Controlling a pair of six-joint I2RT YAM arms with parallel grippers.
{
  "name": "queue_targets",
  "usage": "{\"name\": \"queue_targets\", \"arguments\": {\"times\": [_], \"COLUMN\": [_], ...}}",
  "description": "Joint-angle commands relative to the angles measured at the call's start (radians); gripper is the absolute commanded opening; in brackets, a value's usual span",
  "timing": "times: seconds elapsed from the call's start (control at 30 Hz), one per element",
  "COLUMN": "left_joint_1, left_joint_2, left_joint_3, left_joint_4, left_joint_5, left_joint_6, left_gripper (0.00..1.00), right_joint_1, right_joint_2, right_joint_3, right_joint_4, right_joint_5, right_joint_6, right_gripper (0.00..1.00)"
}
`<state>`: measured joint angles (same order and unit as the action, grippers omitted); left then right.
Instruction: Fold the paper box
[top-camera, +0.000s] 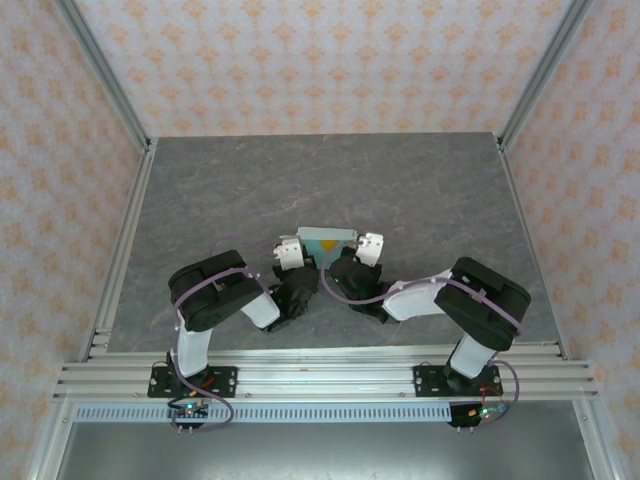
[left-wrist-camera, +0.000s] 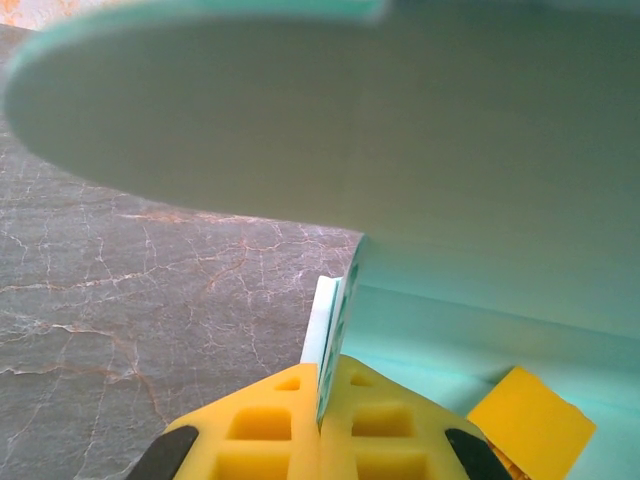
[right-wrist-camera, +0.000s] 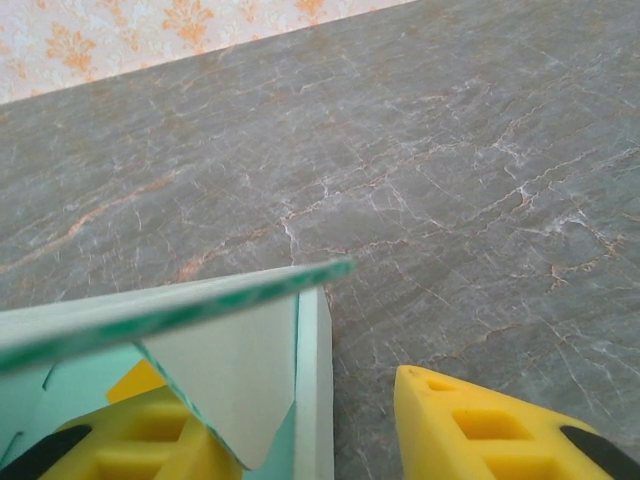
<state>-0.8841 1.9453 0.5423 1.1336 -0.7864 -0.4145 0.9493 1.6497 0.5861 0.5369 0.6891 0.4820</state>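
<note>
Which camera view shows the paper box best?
Top external: the paper box shows its overall shape from above, though small. Left wrist shows a blurred panel close up, its edge pinched by the left claw. Right wrist shows one flap and edge.

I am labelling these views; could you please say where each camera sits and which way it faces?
Top external: above, behind both arms, looking down at the table.
Left wrist: looks along the left tool, shut on the paper box.
Right wrist: looks over the open right tool, across the table toward the wall.
Shared: all three show the paper box.
</note>
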Motion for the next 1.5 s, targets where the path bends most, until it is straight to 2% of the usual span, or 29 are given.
{"name": "queue_targets", "arguments": {"times": [0.0,0.37,0.73,0.93,1.03,1.17,1.27,1.47], "left_joint_1": [0.012,0.008,0.005,0.003,0.002,-0.003,-0.007,-0.011], "left_joint_2": [0.008,-0.005,-0.008,-0.011,-0.012,-0.013,-0.012,-0.013], "left_joint_3": [-0.017,-0.001,0.008,0.011,0.010,0.014,0.018,0.022], "left_joint_4": [-0.158,-0.228,-0.252,-0.254,-0.251,-0.250,-0.253,-0.258], "left_joint_5": [-0.074,-0.089,-0.091,-0.091,-0.088,-0.089,-0.091,-0.094], "left_joint_6": [-0.012,-0.018,-0.018,-0.005,0.003,0.013,0.020,0.029], "left_gripper": [0.00,0.00,0.00,0.00,0.00,0.00,0.00,0.00], "right_joint_1": [-0.001,-0.002,-0.001,-0.012,-0.062,-0.138,-0.195,-0.284], "right_joint_2": [-0.060,-0.221,-0.200,-0.316,-0.396,-0.461,-0.461,-0.284], "right_joint_3": [-0.041,-0.056,-0.001,-0.009,0.003,0.068,0.189,0.515], "right_joint_4": [-0.090,-0.287,-0.316,-0.399,-0.461,-0.541,-0.643,-0.880], "right_joint_5": [0.037,-0.061,-0.156,-0.186,-0.260,-0.352,-0.422,-0.559], "right_joint_6": [-0.003,-0.059,-0.082,-0.128,-0.162,-0.207,-0.229,-0.203], "right_gripper": [0.42,0.50,0.60,0.61,0.61,0.61,0.62,0.64]}}
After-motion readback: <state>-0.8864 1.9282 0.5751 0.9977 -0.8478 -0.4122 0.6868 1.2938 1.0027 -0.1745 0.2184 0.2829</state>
